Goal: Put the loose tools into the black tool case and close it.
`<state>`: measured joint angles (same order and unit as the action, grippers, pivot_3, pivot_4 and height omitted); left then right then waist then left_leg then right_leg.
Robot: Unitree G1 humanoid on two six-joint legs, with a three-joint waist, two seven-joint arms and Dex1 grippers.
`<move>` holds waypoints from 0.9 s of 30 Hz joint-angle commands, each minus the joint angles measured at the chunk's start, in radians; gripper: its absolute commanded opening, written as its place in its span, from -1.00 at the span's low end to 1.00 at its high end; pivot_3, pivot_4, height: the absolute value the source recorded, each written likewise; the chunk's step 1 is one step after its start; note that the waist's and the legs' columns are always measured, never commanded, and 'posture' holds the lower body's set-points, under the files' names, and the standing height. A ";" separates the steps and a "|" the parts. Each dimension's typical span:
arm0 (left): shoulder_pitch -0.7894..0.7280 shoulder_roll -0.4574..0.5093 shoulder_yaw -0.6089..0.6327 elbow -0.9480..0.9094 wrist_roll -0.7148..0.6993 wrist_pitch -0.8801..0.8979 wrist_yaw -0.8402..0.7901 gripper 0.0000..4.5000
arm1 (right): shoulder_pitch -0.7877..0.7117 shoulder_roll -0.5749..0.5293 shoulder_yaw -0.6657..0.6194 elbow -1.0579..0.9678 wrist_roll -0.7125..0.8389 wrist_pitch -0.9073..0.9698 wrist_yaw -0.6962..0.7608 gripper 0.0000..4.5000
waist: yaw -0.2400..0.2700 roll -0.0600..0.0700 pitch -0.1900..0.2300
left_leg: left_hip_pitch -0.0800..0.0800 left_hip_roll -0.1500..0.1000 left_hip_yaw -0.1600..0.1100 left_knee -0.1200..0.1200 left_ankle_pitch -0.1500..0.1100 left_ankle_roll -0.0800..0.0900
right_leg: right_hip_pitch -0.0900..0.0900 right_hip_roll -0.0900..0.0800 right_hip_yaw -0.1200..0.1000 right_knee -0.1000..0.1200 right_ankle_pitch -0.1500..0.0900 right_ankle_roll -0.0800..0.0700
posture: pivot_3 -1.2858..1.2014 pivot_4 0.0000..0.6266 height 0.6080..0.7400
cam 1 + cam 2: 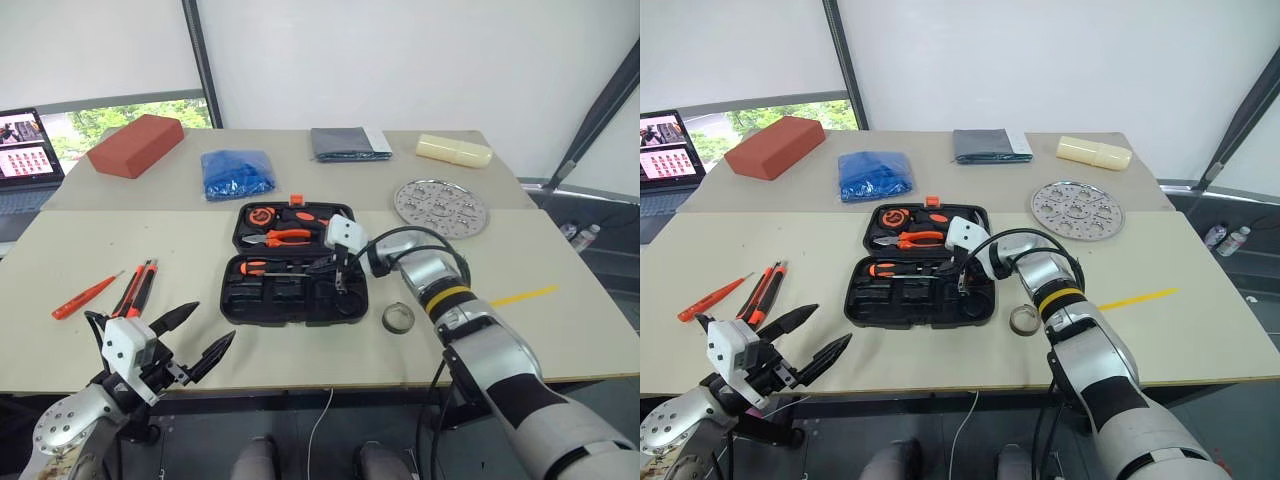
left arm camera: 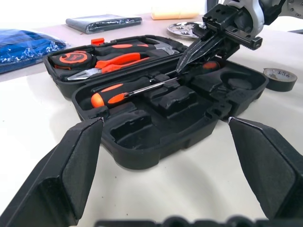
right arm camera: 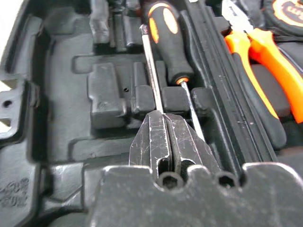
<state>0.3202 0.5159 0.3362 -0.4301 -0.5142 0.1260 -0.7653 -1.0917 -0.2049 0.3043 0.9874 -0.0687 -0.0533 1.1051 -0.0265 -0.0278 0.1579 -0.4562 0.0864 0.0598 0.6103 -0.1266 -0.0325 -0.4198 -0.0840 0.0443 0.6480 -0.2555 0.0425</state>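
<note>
Head view: right gripper over open black tool case mid-table, fingers pinched together; ease screwdriver into its slot before letting go. Slim orange screwdriver and utility knife lie loose at left, tape roll just right of case.

Left wrist view: left gripper spread wide, empty, near case front.

Right wrist view: closed tips sit at a steel shaft, probably gripping it.

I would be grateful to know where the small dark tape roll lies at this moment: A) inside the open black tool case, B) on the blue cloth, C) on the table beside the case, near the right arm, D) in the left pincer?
C: the tape roll lies flat on the table, just off the black tool case's edge, near the right arm.
</note>
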 commanded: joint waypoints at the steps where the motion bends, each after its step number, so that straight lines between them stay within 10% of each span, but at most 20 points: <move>1: 0.012 0.001 0.017 -0.009 0.006 -0.013 0.014 1.00 | 0.004 0.024 0.037 0.046 -0.058 0.083 -0.018 -0.96 | -0.007 0.000 -0.001 | 0.000 0.000 0.000 0.000 0.000 0.000 | 0.000 0.000 0.000 0.000 0.000 0.000 | 0.03 -0.52 1.00; 14: 0.089 -0.056 0.133 -0.012 -0.066 -0.045 0.048 1.00 | 0.050 -0.028 -0.131 -0.161 0.119 0.023 0.089 -0.96 | -0.010 -0.004 -0.004 | 0.004 0.000 0.000 -0.001 0.000 -0.001 | 0.001 0.000 0.000 0.000 -0.004 -0.006 | 0.03 -0.52 1.00; 27: 0.375 -0.269 0.507 0.142 -0.167 -0.157 0.157 1.00 | 0.546 -0.228 -0.397 -0.758 0.498 0.004 0.249 0.88 | -0.012 -0.006 -0.004 | -0.003 0.000 -0.001 -0.001 0.000 0.000 | -0.001 -0.001 0.000 -0.002 -0.007 -0.006 | 0.03 -0.52 1.00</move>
<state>0.6791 0.2508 0.7854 -0.3027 -0.6433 -0.0141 -0.6339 -0.5803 -0.4101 -0.0452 0.3342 0.3689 -0.0428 1.3546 -0.0386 -0.0343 0.1543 -0.4589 0.0866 0.0592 0.6096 -0.1269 -0.0327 -0.4206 -0.0845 0.0440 0.6461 -0.2626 0.0357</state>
